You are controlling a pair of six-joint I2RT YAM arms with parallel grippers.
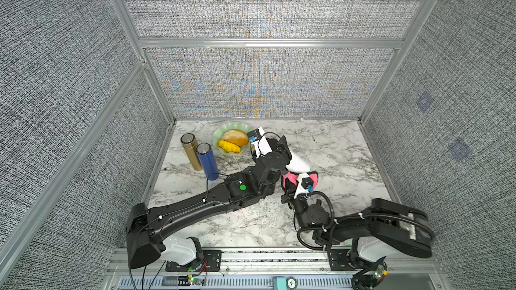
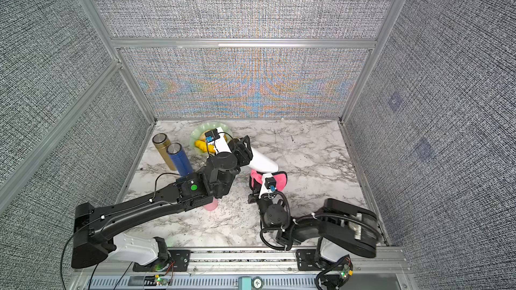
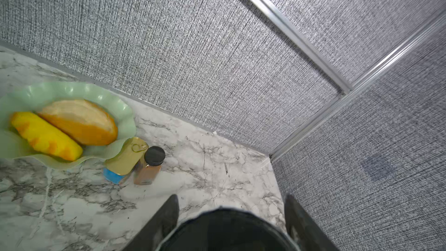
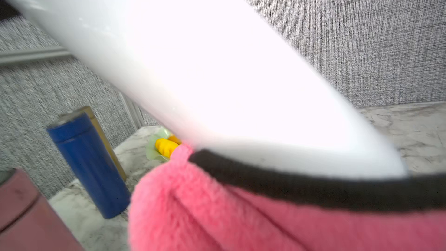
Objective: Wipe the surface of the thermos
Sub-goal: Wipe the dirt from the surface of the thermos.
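Note:
The white thermos (image 1: 299,164) (image 2: 264,162) hangs tilted above the middle of the marble table. My left gripper (image 1: 282,148) (image 2: 243,149) is shut on its upper end. In the left wrist view, the dark fingers (image 3: 166,216) flank its dark round top (image 3: 226,233). A pink cloth (image 1: 315,177) (image 2: 280,179) with a black hem presses against the thermos's lower end. My right gripper (image 1: 293,183) (image 2: 258,182) is shut on this cloth from below, its jaws buried in the fabric. The right wrist view shows the thermos (image 4: 217,80) as a bright white blur over the cloth (image 4: 241,213).
A blue flask (image 1: 208,160) and a gold flask (image 1: 191,150) stand at the back left. Behind the left gripper, a green plate (image 1: 223,128) holds bread and yellow fruit. A tin (image 3: 125,160) and a spice jar (image 3: 149,165) stand beside it. A pink cup (image 2: 210,205) sits under the left forearm.

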